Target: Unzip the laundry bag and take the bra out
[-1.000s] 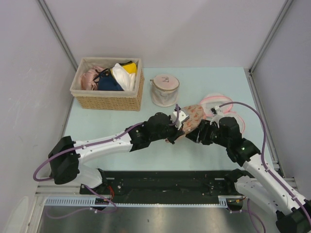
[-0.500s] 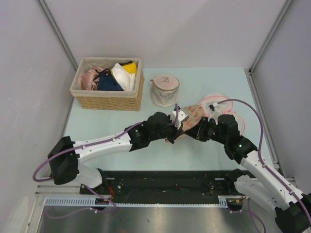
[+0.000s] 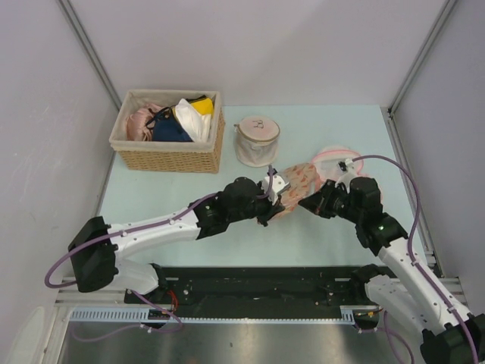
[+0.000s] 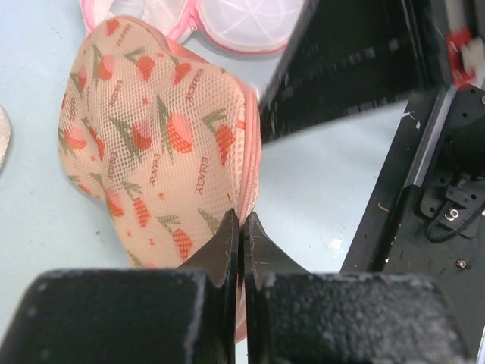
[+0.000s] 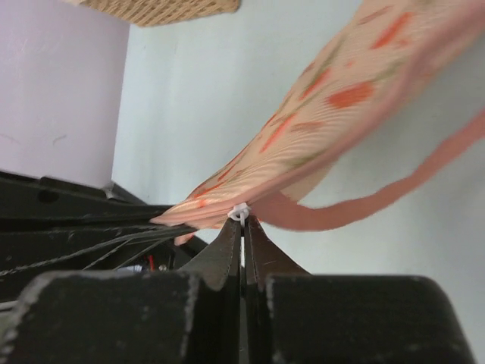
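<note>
The laundry bag (image 3: 301,180) is a cream-peach mesh pouch with red prints, held up between both arms at mid-table. My left gripper (image 3: 273,201) is shut on its pink zipper edge; in the left wrist view the closed fingertips (image 4: 242,221) pinch that edge below the printed mesh (image 4: 151,129). My right gripper (image 3: 318,203) is shut on the small white zipper pull (image 5: 239,213) under the bag (image 5: 326,114). A loose pink strip of zipper tape (image 5: 364,208) trails to the right. The bra is hidden.
A wicker basket (image 3: 167,158) with pink, navy and yellow-white garments stands at the back left. A small cylindrical white mesh bag (image 3: 256,142) stands behind the arms. A round white mesh bag with a pink rim (image 3: 337,158) lies right of the pouch.
My right gripper has shut on the zipper pull and drawn slightly back. The pouch is still between the two grippers. The left gripper stayed shut.
</note>
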Controlling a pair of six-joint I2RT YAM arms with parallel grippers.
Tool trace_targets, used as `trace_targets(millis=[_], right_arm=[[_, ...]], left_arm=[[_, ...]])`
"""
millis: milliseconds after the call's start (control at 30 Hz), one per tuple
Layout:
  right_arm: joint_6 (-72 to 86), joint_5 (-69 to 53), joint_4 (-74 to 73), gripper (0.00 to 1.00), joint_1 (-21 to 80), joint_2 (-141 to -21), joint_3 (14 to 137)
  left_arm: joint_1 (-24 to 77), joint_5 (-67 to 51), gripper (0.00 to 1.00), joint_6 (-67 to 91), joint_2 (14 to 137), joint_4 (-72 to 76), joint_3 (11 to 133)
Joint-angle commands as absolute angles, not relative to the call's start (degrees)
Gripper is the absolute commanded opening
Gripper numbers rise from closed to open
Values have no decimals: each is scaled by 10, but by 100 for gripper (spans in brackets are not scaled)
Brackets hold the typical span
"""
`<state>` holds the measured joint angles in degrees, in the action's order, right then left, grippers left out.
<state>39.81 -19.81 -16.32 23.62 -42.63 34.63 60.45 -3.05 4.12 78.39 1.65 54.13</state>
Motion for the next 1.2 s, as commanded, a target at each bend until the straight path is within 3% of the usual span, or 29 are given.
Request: trace_targets(millis=[0,167,433,800,900,1067,1167], right_arm=[[367,-227,-172,0,149,-425,360],[338,-282,-148,0,85,-451,346],[320,-283,-100,0,69,-529,309],[298,-311,-110,0,-16,-512,255],[341,-351,-62,0,-2,-529,244],[375,-295,-61,0,78,-498,245],[383,-273,-76,0,101,-476,244]], left_arm=[[590,-44,0,12,744,7,518],[579,-45,0,4,729,4,497],[569,-40,1,2,717,-17,479],[530,-24,0,-21,700,-20,434],[529,-16,0,-16,721,-4,425],[528,-1,1,-7,764,4,445],[525,-73,45,-18,805,-71,503]])
